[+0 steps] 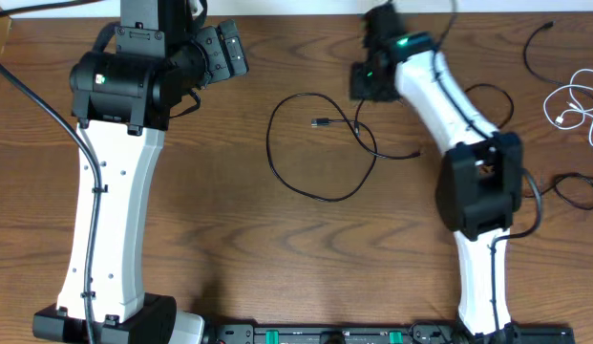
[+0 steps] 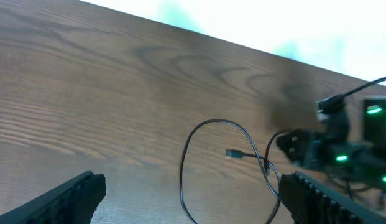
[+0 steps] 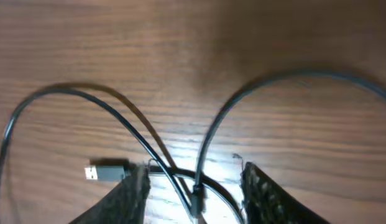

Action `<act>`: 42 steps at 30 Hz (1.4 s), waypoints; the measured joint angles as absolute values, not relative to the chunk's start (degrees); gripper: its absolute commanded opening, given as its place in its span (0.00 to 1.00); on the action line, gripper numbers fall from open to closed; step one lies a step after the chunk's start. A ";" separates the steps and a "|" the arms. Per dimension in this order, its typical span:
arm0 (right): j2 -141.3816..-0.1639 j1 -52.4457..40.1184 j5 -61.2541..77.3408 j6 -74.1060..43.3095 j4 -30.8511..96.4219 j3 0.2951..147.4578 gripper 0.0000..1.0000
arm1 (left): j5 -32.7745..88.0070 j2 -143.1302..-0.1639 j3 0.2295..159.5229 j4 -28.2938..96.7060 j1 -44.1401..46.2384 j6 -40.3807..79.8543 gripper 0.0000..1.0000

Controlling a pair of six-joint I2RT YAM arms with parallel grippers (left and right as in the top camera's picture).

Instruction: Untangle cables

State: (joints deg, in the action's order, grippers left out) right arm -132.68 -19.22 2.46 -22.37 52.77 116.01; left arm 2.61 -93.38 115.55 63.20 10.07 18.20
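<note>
I have the right gripper (image 3: 194, 173) down low over the middle of the bench (image 1: 277, 268), toward the far edge. Its jaws are partly open. In the right wrist view, the two fingers (image 3: 127, 196) stand on either side of the spot where strands of a thin black cable (image 3: 208, 138) cross. There is clear space on both sides of the cord, so nothing is clamped. The cable's small plug (image 3: 105, 172) lies flat on the wood just beside the finger on the left of that view. From overhead, this cable makes one open loop in the centre of the bench, with the plug inside the loop.

My left gripper (image 1: 224, 53) hangs near the far edge, well apart from the loop. Its jaws are spread wide and hold nothing.

A white cable (image 1: 575, 103) lies bunched at the right edge. One more black cord (image 1: 535, 48) lies by the far right corner, and another (image 1: 575, 189) lies at the right edge, nearer me
</note>
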 measured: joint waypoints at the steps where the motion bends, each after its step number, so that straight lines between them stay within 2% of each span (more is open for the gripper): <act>1: -132.68 -20.08 1.13 -23.24 52.40 115.18 0.41 | 2.61 -93.36 115.55 63.22 10.07 18.20 0.95; 10: -132.68 -22.74 -7.01 -28.32 49.01 108.33 0.32 | 2.61 -93.36 115.55 63.22 10.07 18.20 0.95; 24: -132.75 -23.00 -7.07 -29.74 45.41 105.62 0.25 | 2.61 -93.38 115.55 63.81 10.07 18.20 0.95; 27: -133.05 -23.11 -7.01 -29.91 45.34 105.62 0.17 | 2.61 -93.36 115.55 64.12 10.07 18.20 0.95; 31: -133.80 -23.03 -6.83 -30.35 45.32 105.58 0.01 | 2.61 -93.38 115.55 64.12 10.07 18.20 0.95; 42: -133.32 -19.07 -6.07 -30.11 48.60 105.71 0.01 | 2.61 -93.36 115.55 64.10 10.07 18.20 0.95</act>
